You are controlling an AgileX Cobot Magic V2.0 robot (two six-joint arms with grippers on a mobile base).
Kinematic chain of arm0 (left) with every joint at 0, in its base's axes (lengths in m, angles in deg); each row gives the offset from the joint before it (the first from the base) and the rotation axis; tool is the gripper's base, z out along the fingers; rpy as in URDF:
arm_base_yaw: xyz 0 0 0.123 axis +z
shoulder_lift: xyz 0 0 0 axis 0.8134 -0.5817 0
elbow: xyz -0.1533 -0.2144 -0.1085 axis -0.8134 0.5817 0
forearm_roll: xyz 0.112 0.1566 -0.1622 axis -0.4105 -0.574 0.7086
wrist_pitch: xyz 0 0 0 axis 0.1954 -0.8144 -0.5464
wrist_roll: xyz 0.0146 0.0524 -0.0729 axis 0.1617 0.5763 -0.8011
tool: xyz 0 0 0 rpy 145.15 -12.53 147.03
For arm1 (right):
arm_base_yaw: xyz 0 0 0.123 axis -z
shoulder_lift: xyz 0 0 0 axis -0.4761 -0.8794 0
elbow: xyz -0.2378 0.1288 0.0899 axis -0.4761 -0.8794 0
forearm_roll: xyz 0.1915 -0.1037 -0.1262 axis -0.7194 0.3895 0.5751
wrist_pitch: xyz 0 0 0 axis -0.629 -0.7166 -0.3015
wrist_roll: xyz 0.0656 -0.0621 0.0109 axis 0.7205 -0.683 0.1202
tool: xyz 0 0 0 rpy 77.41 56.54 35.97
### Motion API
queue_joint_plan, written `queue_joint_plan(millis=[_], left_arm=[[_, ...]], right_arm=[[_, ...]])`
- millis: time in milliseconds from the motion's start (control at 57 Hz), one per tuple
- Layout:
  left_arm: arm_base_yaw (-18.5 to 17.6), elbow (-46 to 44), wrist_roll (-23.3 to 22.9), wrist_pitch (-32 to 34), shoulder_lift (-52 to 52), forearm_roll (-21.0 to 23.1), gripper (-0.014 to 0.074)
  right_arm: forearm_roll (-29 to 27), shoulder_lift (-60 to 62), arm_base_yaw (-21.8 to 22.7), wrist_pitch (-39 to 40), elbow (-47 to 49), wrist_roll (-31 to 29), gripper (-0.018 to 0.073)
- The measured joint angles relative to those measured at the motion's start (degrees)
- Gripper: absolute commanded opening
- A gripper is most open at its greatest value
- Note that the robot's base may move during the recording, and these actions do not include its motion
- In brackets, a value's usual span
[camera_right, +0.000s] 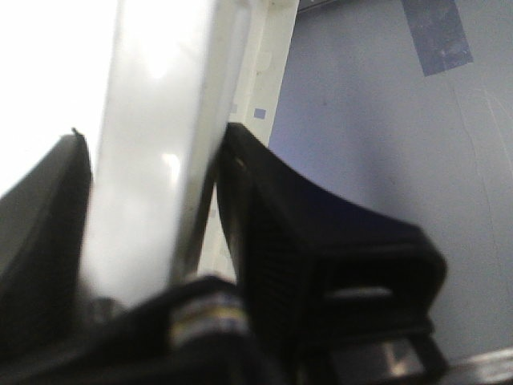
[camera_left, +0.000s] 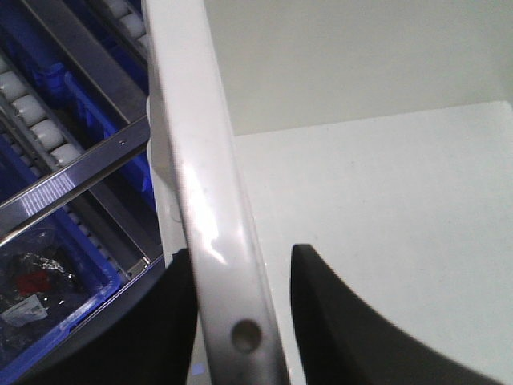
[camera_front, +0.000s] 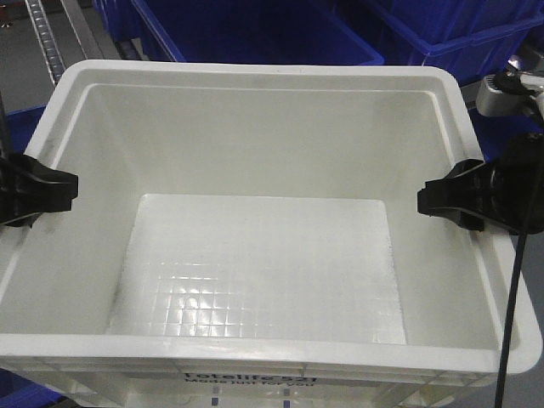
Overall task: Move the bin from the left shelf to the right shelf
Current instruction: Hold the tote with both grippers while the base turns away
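Observation:
A large empty white bin [camera_front: 263, 93] fills the front view, its label side toward me. My left gripper [camera_front: 38, 191] straddles the bin's left rim [camera_left: 212, 208], one black finger [camera_left: 160, 337] outside the wall and one [camera_left: 353, 321] inside, shut on it. My right gripper [camera_front: 442, 200] straddles the right rim [camera_right: 152, 160] the same way, with fingers [camera_right: 272, 241] on both sides, shut on it. The wrist views also show my left gripper [camera_left: 240, 321] and my right gripper [camera_right: 152, 265] closing round the rim.
Blue bins [camera_front: 255, 34] stand close behind the white bin. A metal roller rail [camera_front: 51, 42] runs at the back left. Shelf rollers [camera_left: 32, 112] and a blue bin with small items [camera_left: 40, 297] lie left of the rim. Grey floor [camera_right: 385, 120] lies to the right.

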Motion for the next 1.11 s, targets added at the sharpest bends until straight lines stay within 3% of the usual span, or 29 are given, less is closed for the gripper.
queue_joint_plan(millis=[1105], left_arm=[[0.0,0.0,0.0,0.0,0.1,0.0,-0.0006]], right_arm=[[-0.1,0.0,0.0,0.0,0.0,0.0,-0.0004]])
